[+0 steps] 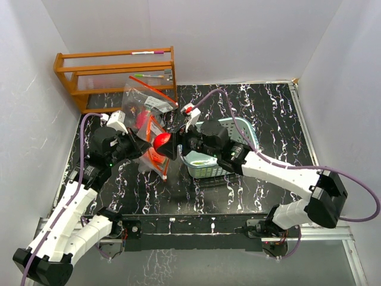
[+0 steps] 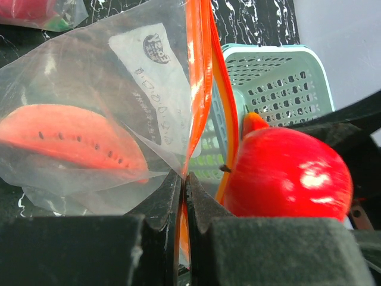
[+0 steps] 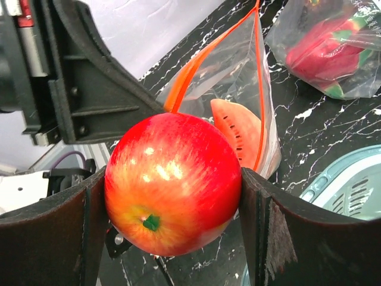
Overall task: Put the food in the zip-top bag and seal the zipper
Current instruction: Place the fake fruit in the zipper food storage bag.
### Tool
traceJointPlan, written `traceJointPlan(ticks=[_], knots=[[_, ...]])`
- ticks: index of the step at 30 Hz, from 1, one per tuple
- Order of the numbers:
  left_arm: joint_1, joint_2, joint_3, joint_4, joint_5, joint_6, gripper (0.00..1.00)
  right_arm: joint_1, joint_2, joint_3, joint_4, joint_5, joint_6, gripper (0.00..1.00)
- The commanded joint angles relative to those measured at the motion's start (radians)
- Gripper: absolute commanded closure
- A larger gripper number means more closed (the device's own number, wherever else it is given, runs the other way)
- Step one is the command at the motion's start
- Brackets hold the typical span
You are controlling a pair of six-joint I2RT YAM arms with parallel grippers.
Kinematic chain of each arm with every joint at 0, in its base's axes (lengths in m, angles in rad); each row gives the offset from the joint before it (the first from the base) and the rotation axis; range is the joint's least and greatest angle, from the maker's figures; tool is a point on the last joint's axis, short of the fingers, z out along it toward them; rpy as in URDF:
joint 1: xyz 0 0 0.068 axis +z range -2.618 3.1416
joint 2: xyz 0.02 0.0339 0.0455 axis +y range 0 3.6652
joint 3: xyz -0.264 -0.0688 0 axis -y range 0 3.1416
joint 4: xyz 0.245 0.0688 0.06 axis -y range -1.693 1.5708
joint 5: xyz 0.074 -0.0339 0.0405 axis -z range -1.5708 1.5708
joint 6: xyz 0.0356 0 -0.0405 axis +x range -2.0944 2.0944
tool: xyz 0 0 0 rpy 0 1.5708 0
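Observation:
A clear zip-top bag (image 1: 150,134) stands open in mid-table, with a red-orange zipper strip (image 2: 197,71) along its mouth and a watermelon slice (image 2: 71,140) inside. My left gripper (image 2: 183,179) is shut on one side of the zipper strip and holds the mouth up. My right gripper (image 3: 172,185) is shut on a red apple (image 3: 172,182), held right at the bag's mouth; the apple also shows in the top view (image 1: 162,140). The slice also shows in the right wrist view (image 3: 238,128).
A pale teal lattice basket (image 1: 238,134) stands right of the bag, under my right arm. A second clear bag (image 1: 143,101) with red and green food (image 3: 324,56) lies behind. A wooden rack (image 1: 116,74) stands at the back left.

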Motion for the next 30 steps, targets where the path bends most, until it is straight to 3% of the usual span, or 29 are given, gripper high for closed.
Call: traceJointPlan(ticks=[1, 8, 13, 18, 26, 30], knots=[[-0.005, -0.031, 0.007, 0.011, 0.045, -0.015, 1.0, 0.002, 0.049, 0.053, 0.124, 0.034, 0.022, 0.65], [-0.005, -0.052, 0.021, 0.006, 0.091, -0.04, 1.0, 0.011, 0.149, 0.148, 0.028, 0.198, 0.03, 0.64], [-0.006, -0.062, 0.037, -0.008, 0.089, -0.034, 1.0, 0.015, 0.173, 0.181, -0.025, 0.274, 0.037, 0.41], [-0.011, -0.062, 0.028, 0.0, 0.089, -0.033, 1.0, 0.021, 0.153, 0.186, -0.036, 0.278, 0.033, 0.03], [-0.011, -0.058, 0.021, 0.002, 0.085, -0.032, 1.0, 0.025, 0.043, 0.156, -0.082, 0.279, 0.002, 0.02], [-0.013, -0.054, 0.045, -0.013, 0.076, -0.019, 1.0, 0.023, -0.053, 0.13, -0.211, 0.388, 0.011, 0.01]])
